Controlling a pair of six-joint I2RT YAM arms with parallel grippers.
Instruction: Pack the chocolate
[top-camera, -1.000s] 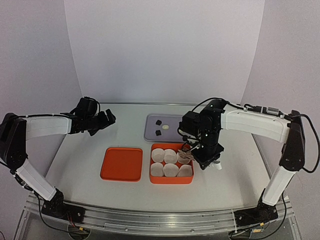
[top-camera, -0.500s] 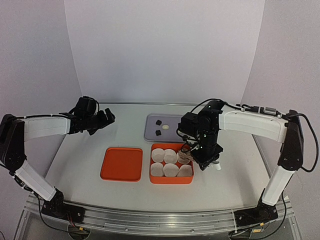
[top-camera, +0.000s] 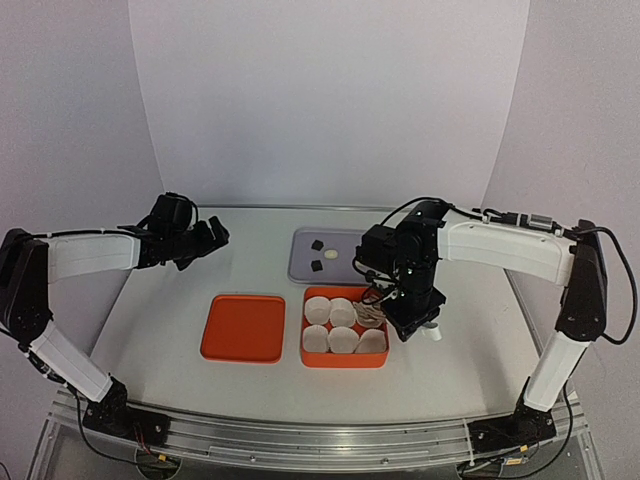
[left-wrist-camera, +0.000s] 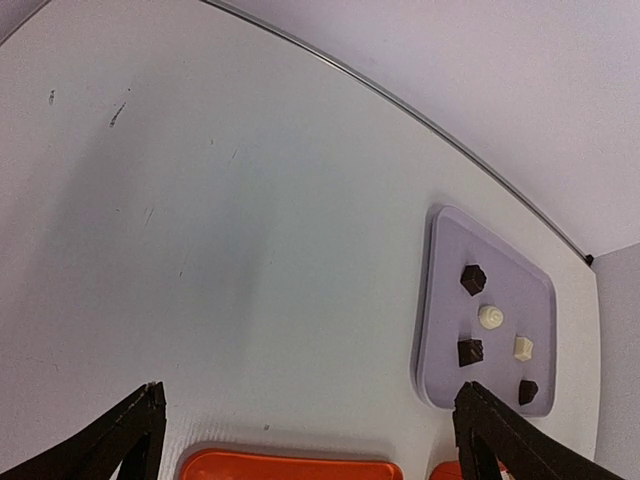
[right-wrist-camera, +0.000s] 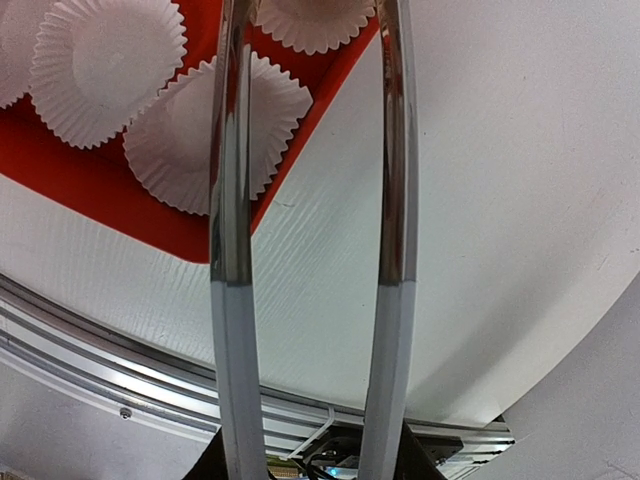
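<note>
**Operator:** State of the left gripper (top-camera: 210, 239)?

**Technician:** Jaws fully apart, with nothing between them. It hangs above the table (top-camera: 160, 325) at centre left of the overhead view, well apart from every item.

**Operator:** State of the right gripper (top-camera: 396, 314)?

**Technician:** Clamped on a pair of metal tongs (right-wrist-camera: 232, 250). In the right wrist view the two tong arms run from the bottom edge to the top edge with a gap between them. Their tips lie past the upper edge, so I cannot tell whether they carry anything.

**Operator:** Location of the chocolate (left-wrist-camera: 470, 351)?

**Technician:** On the lilac tray (left-wrist-camera: 437, 300), at lower right of the left wrist view. Five lumps show there, three dark and two cream-white, all apart from one another. In the overhead view the tray sits just above centre, and the right arm hides its right part.

**Operator:** Location of the container?

**Technician:** The orange box (top-camera: 343, 362) lies at lower centre of the overhead view, just below the tray. It holds six white paper cups (top-camera: 342, 340) in two rows. The orange lid (top-camera: 243, 328) lies flat just left of the box, apart from it. The right gripper stands over the box's right edge.
</note>
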